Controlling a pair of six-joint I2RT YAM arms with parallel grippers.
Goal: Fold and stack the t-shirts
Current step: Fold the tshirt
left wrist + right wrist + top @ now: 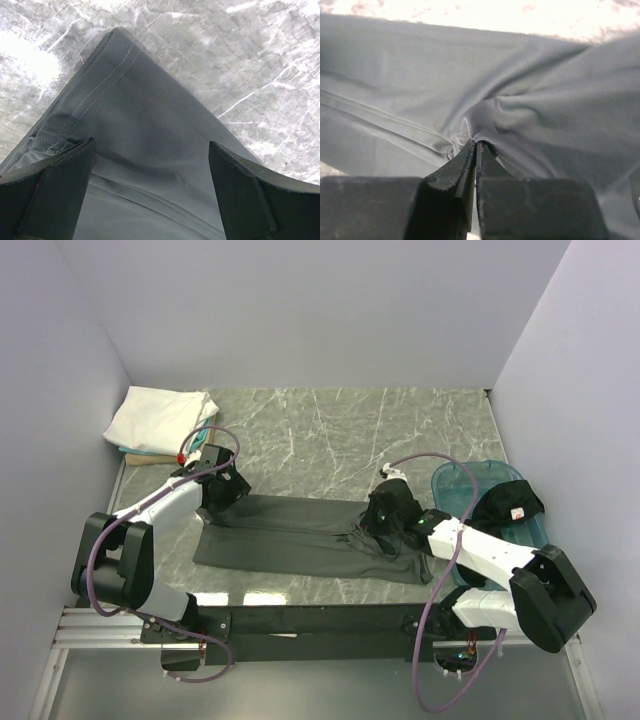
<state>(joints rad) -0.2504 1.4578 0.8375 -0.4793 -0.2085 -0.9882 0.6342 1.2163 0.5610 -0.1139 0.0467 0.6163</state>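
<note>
A dark charcoal-grey t-shirt [300, 535] lies folded into a long strip across the marble table. My left gripper [222, 490] is open over its left end; in the left wrist view the gripper [150, 150] straddles the shirt's corner [130, 100] with the jaws wide apart. My right gripper [385, 515] is at the shirt's right part, shut on a pinch of the grey fabric [530, 100]; the gripper [476, 145] shows closed with cloth bunched at the tips. A folded white t-shirt [155, 418] lies on a teal one at the back left. A black t-shirt [505, 505] lies in the bin.
A teal plastic bin [470, 485] stands at the right, beside my right arm. White walls enclose the table on three sides. The arms' black base rail [320, 620] runs along the near edge.
</note>
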